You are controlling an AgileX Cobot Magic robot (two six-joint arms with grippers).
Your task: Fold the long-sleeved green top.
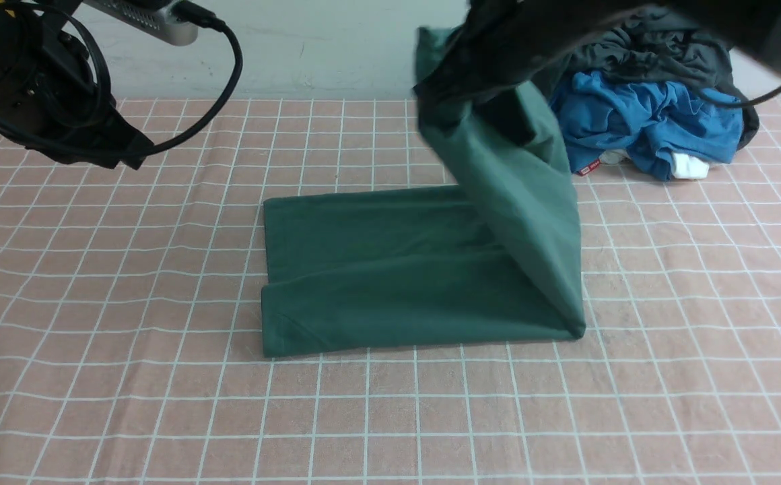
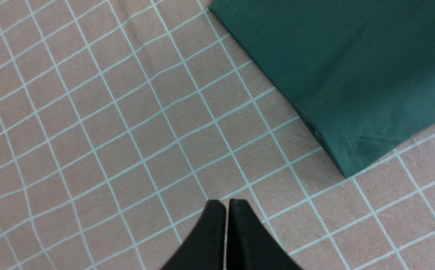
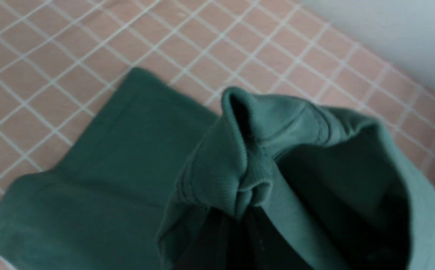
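Observation:
The green long-sleeved top (image 1: 390,269) lies folded into a long rectangle in the middle of the checked cloth. Its right end is lifted high into the air, pinched by my right gripper (image 3: 240,221), which is shut on the ribbed collar edge (image 3: 240,165). From the front, the raised fabric (image 1: 518,195) hangs as a steep sheet under the right arm. My left gripper (image 2: 227,204) is shut and empty, hovering over bare cloth to the left of the top's hemmed corner (image 2: 352,157). The left arm (image 1: 40,87) is raised at the far left.
A heap of other clothes sits at the back right: a bright blue garment (image 1: 646,128) under a dark grey one (image 1: 666,47). A pink tablecloth with a white grid (image 1: 128,377) covers the table. A pale wall (image 1: 330,47) runs along the far edge.

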